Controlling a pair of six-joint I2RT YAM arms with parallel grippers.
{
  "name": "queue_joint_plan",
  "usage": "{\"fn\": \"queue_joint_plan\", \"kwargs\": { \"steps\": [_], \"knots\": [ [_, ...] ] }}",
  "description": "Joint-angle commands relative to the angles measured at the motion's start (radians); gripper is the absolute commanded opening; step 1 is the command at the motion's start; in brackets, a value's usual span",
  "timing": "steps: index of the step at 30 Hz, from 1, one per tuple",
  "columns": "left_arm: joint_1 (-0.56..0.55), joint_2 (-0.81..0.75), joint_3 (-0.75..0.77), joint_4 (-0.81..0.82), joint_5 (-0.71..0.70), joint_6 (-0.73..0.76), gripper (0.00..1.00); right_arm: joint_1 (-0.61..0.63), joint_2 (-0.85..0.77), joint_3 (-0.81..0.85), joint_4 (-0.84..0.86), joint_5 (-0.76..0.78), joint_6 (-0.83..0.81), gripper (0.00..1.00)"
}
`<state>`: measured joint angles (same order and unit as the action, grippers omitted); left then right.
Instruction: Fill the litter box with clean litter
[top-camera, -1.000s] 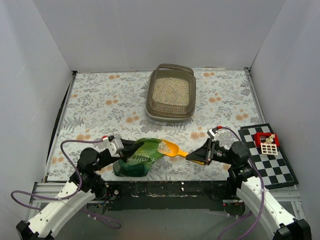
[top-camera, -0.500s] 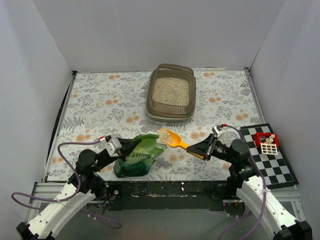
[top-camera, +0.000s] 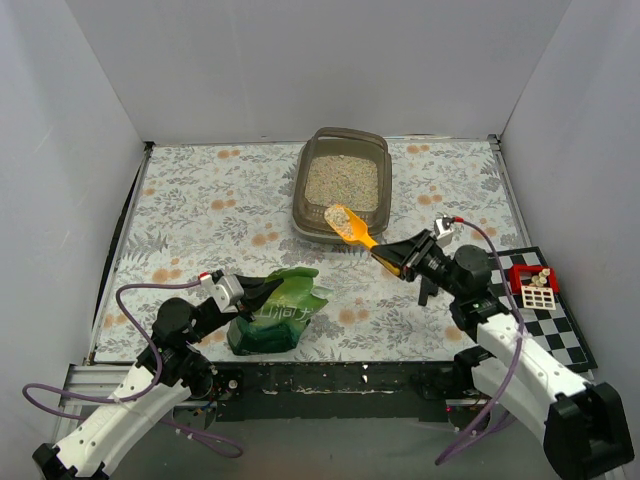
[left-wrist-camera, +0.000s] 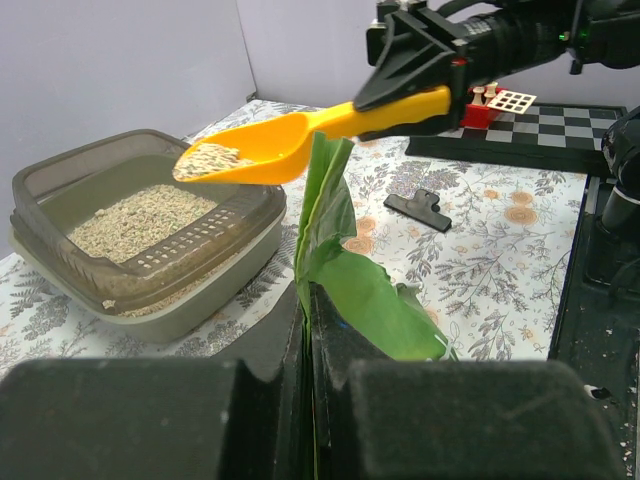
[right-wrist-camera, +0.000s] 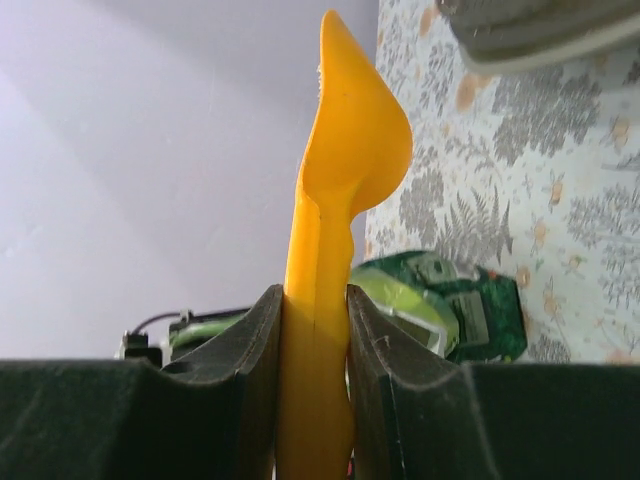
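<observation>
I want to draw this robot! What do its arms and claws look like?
The left arm and right arm have white shells, black joints and a thin purple cable looping alongside each. The left gripper and right gripper are black, with flat blocky fingers.

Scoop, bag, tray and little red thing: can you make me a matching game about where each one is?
1. yellow scoop
2. green bag
3. litter box
4. red toy

A. on the checkered board
B. pinched in the left hand
C. at the far side, clean litter inside
D. held up by the right hand

Pairs: 1-D, 2-B, 3-C, 4-A
</observation>
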<state>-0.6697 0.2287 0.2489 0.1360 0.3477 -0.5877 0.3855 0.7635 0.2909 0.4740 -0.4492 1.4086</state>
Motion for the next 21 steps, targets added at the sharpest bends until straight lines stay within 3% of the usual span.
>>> {"fn": "queue_joint_plan", "kwargs": {
  "steps": [1,9,21],
  "knots": [
    [0.002,0.001,-0.005,0.036,-0.016,0.008,0.0,-0.011,0.164,0.129,0.173,0.15,-0.085,0.01],
    [0.001,0.003,-0.008,0.043,-0.026,-0.004,0.0,-0.036,0.509,0.368,0.132,0.279,-0.311,0.01],
    [0.002,0.015,-0.01,0.05,-0.036,0.002,0.0,-0.008,0.887,1.026,-0.589,0.555,-0.867,0.01]
  ]
}}
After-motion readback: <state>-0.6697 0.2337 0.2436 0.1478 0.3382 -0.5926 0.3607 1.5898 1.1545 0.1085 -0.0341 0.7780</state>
